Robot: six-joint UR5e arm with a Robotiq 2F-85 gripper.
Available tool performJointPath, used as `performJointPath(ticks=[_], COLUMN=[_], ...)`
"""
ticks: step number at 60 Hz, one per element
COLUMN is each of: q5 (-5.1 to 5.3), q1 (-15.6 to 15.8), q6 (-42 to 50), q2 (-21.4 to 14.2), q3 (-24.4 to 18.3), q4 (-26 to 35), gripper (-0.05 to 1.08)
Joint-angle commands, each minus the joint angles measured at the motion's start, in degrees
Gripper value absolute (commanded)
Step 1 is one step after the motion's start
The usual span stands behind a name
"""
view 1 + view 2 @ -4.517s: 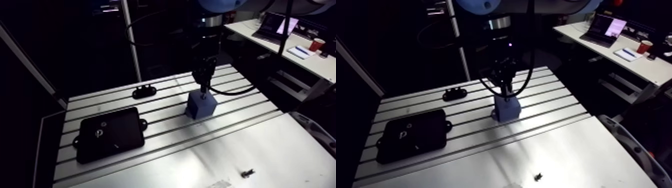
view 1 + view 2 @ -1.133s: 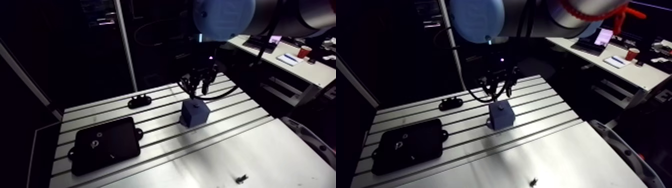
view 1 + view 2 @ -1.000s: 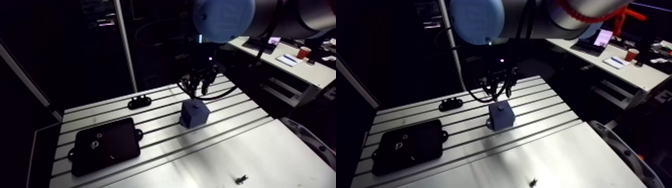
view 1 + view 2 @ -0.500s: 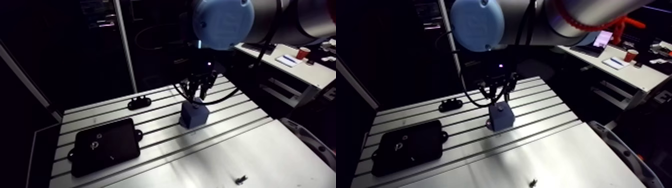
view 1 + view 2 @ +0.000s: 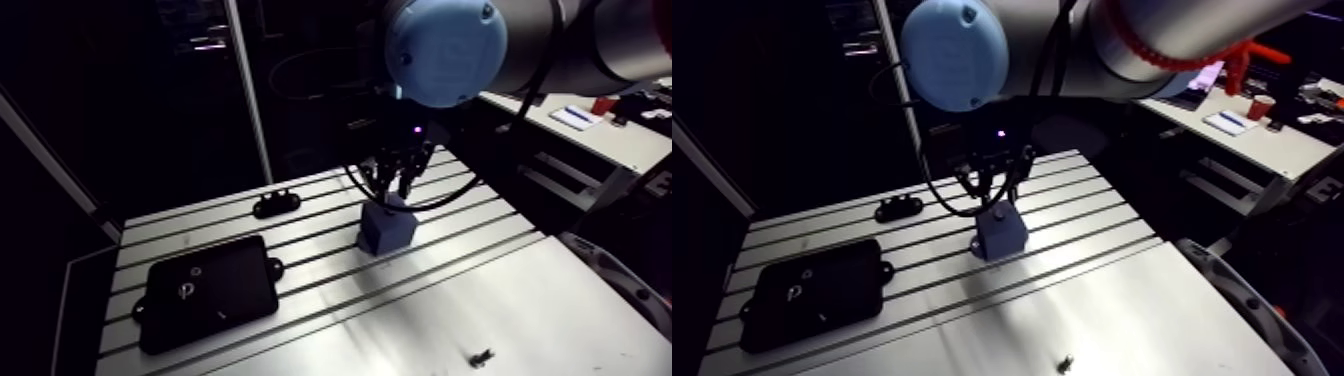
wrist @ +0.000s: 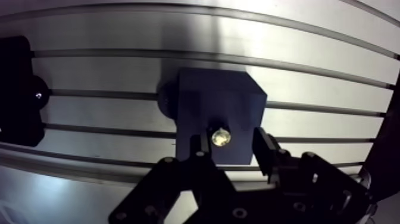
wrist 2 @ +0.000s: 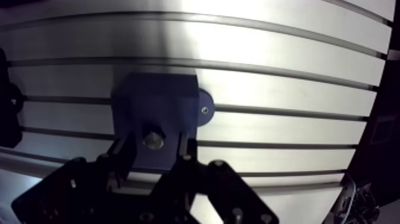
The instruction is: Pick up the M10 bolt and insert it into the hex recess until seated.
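Looks nearly finished: shows the bolt (image 6: 220, 138) standing in the top of the blue block (image 6: 220, 95). Cannot tell if fully seated; perhaps needs one last push. Hangs over it as the gripper (image 6: 232, 142), holding nothing, fingers apart beside the bolt. Counting: one bolt, one block, one black plate (image 5: 208, 292), one small bracket (image 5: 277, 205), one loose small part (image 5: 481, 356).

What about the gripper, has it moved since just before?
Yes. The gripper has come down closer to the blue block, its open fingers now either side of the bolt standing in it.
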Motion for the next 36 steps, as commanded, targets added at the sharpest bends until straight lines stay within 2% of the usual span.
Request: performJointPath(ticks=[1,36], q5=[0.12,0.03], q1=[-0.2,-0.1], q6=[-0.3,-0.4], q2=[0.0,0.0], q3=[0.1,0.9], q4=[-0.1,-0.1], gripper=[0.5,0.53])
